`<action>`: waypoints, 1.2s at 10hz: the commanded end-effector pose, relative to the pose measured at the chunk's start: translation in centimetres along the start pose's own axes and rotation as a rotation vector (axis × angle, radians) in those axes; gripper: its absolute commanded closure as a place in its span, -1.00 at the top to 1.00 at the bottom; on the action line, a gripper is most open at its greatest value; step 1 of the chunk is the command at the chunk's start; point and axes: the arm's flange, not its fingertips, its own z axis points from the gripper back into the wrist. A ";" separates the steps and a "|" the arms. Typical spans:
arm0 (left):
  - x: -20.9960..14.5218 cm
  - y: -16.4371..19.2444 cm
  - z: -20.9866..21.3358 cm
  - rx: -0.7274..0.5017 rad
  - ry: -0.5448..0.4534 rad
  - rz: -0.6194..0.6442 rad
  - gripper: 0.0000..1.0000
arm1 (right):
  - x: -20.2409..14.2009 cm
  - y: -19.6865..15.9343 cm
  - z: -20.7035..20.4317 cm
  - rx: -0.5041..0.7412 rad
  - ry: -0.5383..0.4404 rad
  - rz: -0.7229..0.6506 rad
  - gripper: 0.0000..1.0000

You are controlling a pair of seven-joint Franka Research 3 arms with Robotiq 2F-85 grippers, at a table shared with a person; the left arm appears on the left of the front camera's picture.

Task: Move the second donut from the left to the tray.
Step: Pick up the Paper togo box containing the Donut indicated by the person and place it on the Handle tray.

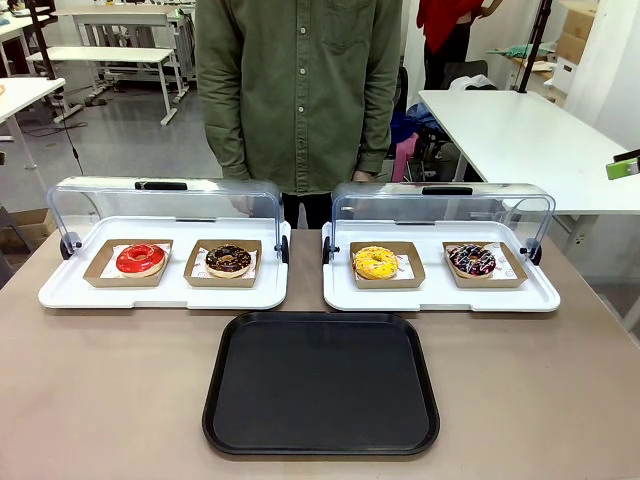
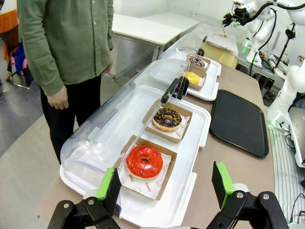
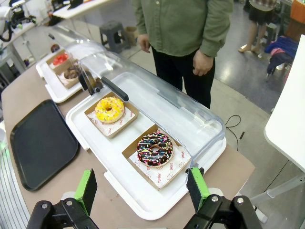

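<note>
– While the chocolate donut point(image 1: 229, 260) sits in its cardboard holder point(image 1: 224, 276), where do we log it?
– Just past the far-left corner of the black tray point(image 1: 320, 385), on a white display tray point(image 1: 60, 292) with its clear lid point(image 1: 165, 203) raised.
– And the grippers?
– We find the left gripper point(image 2: 166, 183) and right gripper point(image 3: 142, 187) both spread wide, holding nothing.

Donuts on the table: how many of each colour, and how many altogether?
Red donut: 1
Chocolate donut with pale sprinkles: 1
Yellow donut: 1
Dark donut with coloured sprinkles: 1
Total: 4
</note>
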 end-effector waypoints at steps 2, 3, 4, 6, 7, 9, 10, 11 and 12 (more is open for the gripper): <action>0.2 -0.1 0.0 -0.006 -0.003 -0.003 1.00 | 0.2 0.5 -0.1 0.000 -0.011 -0.007 1.00; 0.2 -0.1 0.0 -0.006 -0.003 -0.003 1.00 | 0.2 0.5 -0.1 0.000 -0.011 -0.007 1.00; 0.2 -0.1 0.0 -0.006 -0.003 -0.003 1.00 | 0.2 0.5 -0.1 0.000 -0.011 -0.007 1.00; 0.2 -0.1 0.0 -0.006 -0.003 -0.003 1.00 | 0.2 0.5 -0.1 0.000 -0.011 -0.007 1.00; 0.2 -0.1 0.0 -0.006 -0.003 -0.003 1.00 | 0.2 0.5 -0.1 0.000 -0.011 -0.007 1.00; 0.2 -0.1 0.0 -0.006 -0.003 -0.003 1.00 | 0.2 0.5 -0.1 0.000 -0.011 -0.007 1.00; 0.2 -0.1 0.0 -0.006 -0.003 -0.003 1.00 | 0.2 0.5 -0.1 0.000 -0.011 -0.007 1.00; 0.2 -0.1 0.0 -0.006 -0.003 -0.003 1.00 | 0.2 0.5 -0.1 0.000 -0.011 -0.007 1.00; 0.2 -0.1 0.0 -0.006 -0.003 -0.003 1.00 | 0.2 0.5 -0.1 0.000 -0.011 -0.007 1.00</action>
